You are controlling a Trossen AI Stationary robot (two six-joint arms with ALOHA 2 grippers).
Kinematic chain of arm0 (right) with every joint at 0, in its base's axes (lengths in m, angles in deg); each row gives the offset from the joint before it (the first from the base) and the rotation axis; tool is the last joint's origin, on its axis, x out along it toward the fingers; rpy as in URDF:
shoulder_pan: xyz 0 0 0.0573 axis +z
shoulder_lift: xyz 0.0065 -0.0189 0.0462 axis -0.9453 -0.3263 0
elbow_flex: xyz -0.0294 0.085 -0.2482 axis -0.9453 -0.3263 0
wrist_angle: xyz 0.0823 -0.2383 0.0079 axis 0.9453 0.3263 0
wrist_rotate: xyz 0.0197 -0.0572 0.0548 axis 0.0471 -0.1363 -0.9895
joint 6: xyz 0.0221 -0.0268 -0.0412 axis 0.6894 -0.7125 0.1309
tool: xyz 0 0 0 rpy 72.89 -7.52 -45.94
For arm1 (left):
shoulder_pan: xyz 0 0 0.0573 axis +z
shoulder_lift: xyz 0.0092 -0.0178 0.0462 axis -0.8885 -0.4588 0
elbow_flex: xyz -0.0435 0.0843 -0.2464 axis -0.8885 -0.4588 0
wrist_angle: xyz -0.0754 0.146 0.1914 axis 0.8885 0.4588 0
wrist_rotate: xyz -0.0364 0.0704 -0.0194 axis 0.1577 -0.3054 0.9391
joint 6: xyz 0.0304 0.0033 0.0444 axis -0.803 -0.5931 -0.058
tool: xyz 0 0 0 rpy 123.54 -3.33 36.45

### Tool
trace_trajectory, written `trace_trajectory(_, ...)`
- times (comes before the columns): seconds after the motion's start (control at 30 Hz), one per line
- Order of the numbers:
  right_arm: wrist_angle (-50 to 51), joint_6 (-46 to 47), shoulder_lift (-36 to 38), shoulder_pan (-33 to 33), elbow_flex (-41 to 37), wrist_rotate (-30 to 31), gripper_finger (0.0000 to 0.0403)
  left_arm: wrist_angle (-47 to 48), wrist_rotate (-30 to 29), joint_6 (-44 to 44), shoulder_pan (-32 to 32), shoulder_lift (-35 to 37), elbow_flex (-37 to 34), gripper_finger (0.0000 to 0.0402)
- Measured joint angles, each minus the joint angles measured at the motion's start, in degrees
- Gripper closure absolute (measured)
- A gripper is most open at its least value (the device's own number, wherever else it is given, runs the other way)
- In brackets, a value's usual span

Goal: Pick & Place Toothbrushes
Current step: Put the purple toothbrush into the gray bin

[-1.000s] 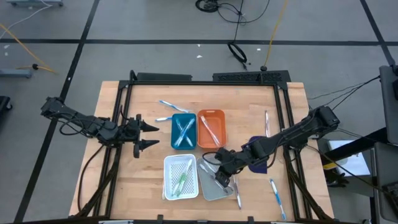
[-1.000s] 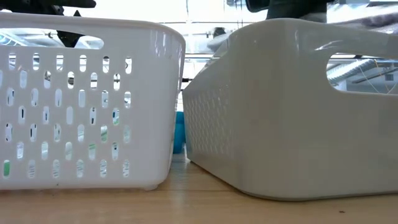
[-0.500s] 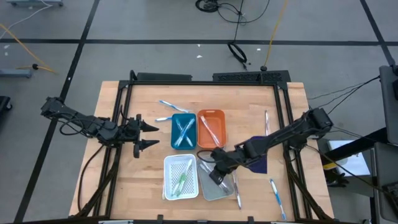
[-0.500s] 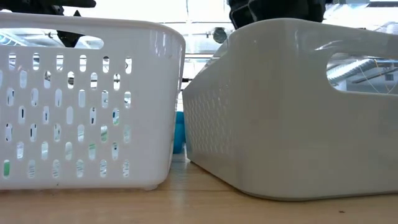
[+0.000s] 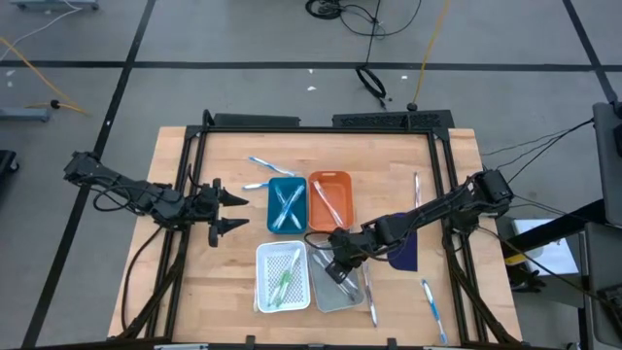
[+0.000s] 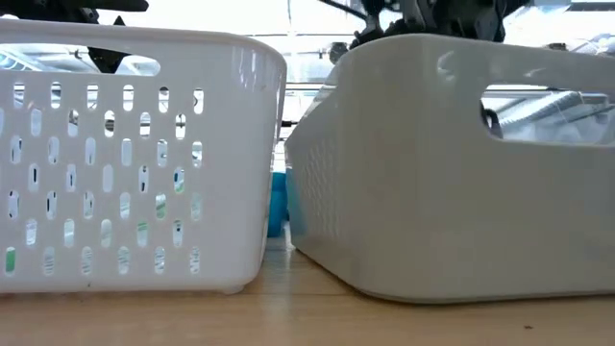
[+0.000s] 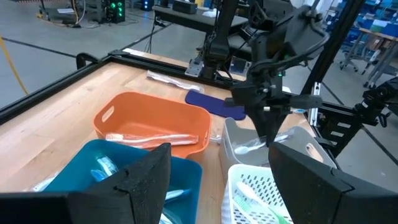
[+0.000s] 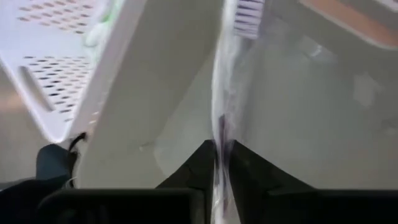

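High view gave us the whole table [image 5: 185, 292], with four small trays in its middle: a blue tray [image 5: 286, 206] and an orange tray [image 5: 330, 200] behind, a white basket [image 5: 282, 277] and a grey tray [image 5: 337, 289] in front. Our right claw [image 5: 336, 271] hung low over the grey tray. In the right wrist view its fingers were pinched close on a pale toothbrush [image 8: 225, 93], whose bristled head pointed into that tray; whether the pinch had begun to loosen we could not tell. More toothbrushes lay in the blue, orange and white trays, and loose ones lay on the table behind the blue tray and near the right edge. Our left claw [image 5: 225, 212] hovered spread wide and empty, left of the blue tray.
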Motion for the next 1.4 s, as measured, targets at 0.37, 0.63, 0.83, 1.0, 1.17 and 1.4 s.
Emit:
trace_trajectory(0.37,-1.5,0.1,0.0,-0.1,-0.5,-1.3,0.0357,0.0,0.0,0.1,0.0,0.0,0.0,0.0131)
trace_trajectory(0.63,-6.6,0.1,0.0,-0.1,-0.5,-4.5,0.0356,0.0,0.0,0.1,0.0,0.0,0.0,0.0131)
trace_trajectory(0.83,-6.5,0.1,0.0,-0.1,-0.5,-4.3,0.0353,0.0,0.0,0.1,0.0,0.0,0.0,0.0131)
trace_trajectory(1.0,-6.5,-0.4,0.0,-0.1,-0.5,-4.3,0.0339,0.0,0.0,0.1,0.0,0.0,0.0,0.0131)
trace_trajectory(1.17,-6.5,-3.1,0.3,-0.1,-0.5,-6.4,0.0335,0.0,0.0,0.1,0.0,0.0,0.0,0.0131)
trace_trajectory(1.4,-4.5,-8.4,5.3,2.5,-0.6,-0.7,0.0389,0.0,0.0,0.1,0.0,0.0,0.0,0.0131)
